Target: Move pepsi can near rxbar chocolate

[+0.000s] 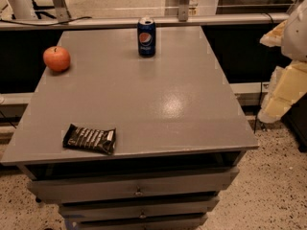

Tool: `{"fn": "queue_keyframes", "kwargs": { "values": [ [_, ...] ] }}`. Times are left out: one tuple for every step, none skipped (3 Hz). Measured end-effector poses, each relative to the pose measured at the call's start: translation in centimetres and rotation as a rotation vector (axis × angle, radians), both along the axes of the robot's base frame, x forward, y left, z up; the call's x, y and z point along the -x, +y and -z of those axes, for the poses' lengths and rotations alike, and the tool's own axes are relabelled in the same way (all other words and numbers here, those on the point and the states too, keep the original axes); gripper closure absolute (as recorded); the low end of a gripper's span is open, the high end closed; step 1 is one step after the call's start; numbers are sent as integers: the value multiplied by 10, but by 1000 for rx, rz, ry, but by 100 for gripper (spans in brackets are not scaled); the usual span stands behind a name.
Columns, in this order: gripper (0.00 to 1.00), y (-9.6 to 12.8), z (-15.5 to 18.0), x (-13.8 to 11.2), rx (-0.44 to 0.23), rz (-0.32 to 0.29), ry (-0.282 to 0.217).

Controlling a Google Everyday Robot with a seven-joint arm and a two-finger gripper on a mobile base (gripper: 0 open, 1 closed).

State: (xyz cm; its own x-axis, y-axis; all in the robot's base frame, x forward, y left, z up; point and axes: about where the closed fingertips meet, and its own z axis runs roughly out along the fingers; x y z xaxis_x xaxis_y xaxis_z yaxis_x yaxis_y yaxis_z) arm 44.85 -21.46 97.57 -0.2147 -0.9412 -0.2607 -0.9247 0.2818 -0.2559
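The pepsi can [146, 36], dark blue with a silver top, stands upright near the far edge of the grey table [158, 104]. The rxbar chocolate [89, 139], a flat black wrapper with white lettering, lies near the front left edge of the table. The two are far apart, on opposite ends of the table. My gripper is partly in view. Its pale open fingers [285, 75] show at the right edge of the view, beside the table and apart from both objects.
A red apple [56, 59] sits at the far left of the table. Drawers [134, 188] are under the tabletop. A rail and dark panels run behind the table. Speckled floor lies to the right.
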Motion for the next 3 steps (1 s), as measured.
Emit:
{"fn": "queue_keyframes", "kwargs": {
  "values": [
    [0,7,11,-31,-93,-2,-31],
    [0,17,23,-75,-205,1,-82],
    [0,28,31,-128,-328,21,-156]
  ]
}}
